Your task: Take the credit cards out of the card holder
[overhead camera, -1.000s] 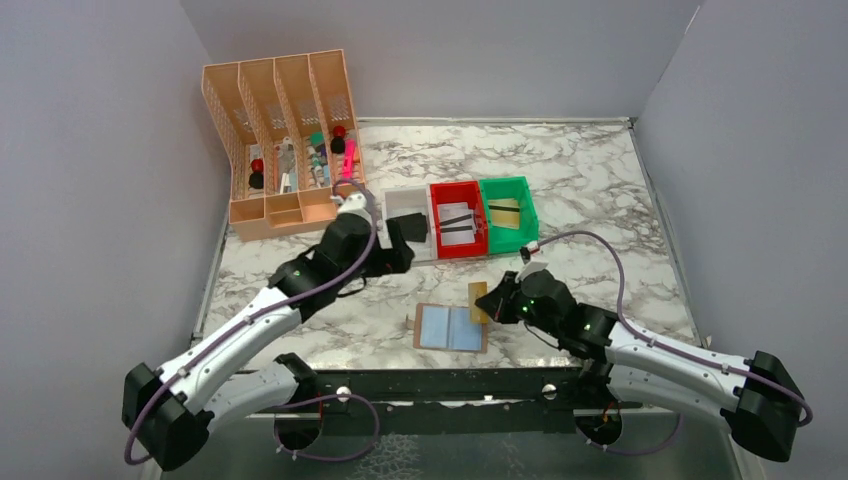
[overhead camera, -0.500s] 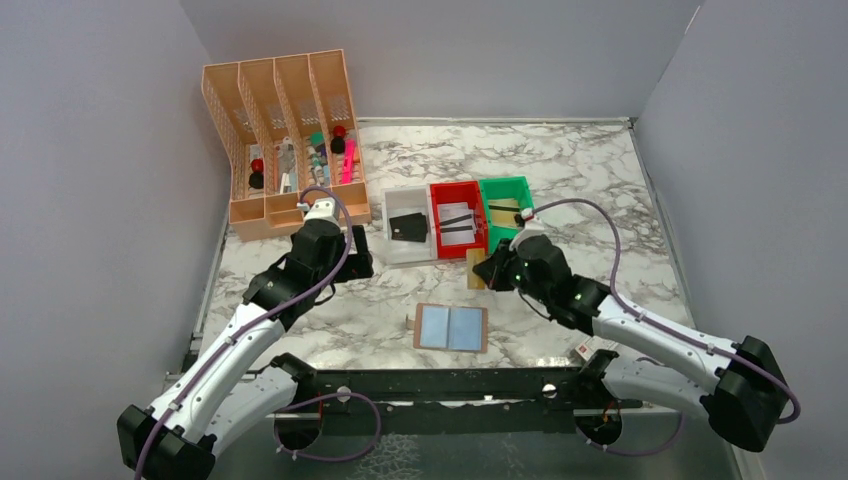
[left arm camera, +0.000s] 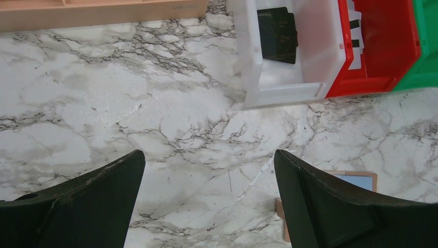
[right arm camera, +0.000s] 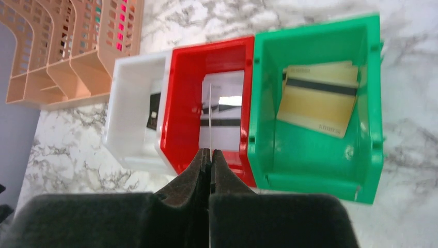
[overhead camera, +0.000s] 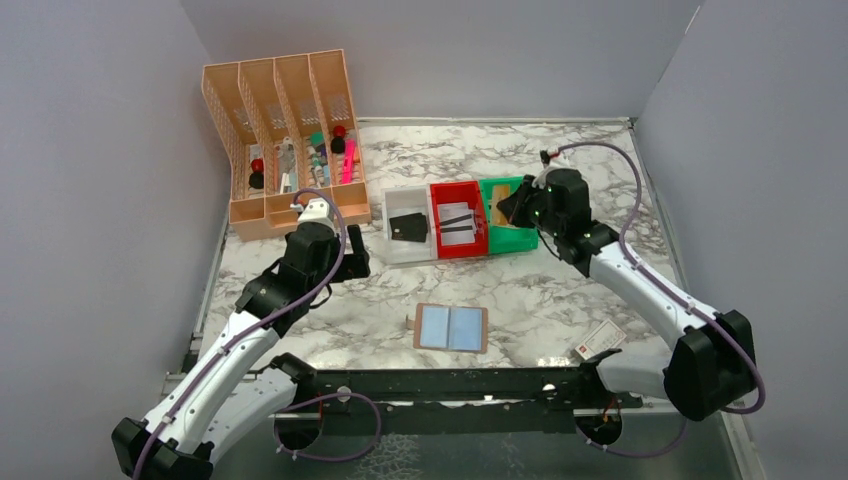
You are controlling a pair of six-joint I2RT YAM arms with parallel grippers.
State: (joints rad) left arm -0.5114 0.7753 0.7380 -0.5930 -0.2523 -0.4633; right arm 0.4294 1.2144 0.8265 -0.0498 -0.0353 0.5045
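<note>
The card holder (overhead camera: 451,328) lies open on the table near the front, pale blue faces up; its corner shows in the left wrist view (left arm camera: 356,181). My right gripper (overhead camera: 508,208) hovers over the red bin (right arm camera: 186,103) and green bin (right arm camera: 315,155). It is shut (right arm camera: 210,152) on a thin credit card seen edge-on (right arm camera: 210,113). Tan-gold cards (right arm camera: 317,98) lie in the green bin, striped cards (overhead camera: 457,224) in the red bin, and a dark card (left arm camera: 277,28) in the white bin (left arm camera: 294,88). My left gripper (left arm camera: 209,155) is open and empty over bare marble left of the white bin.
A peach desk organiser (overhead camera: 285,140) with pens stands at the back left. A small white label (overhead camera: 600,340) lies near the right arm's base. Grey walls close in the table on the left, back and right.
My right gripper has carried the tan card from beside the wallet back to above the red and green bins. My left gripper has pulled back from the white bin towards the left.
</note>
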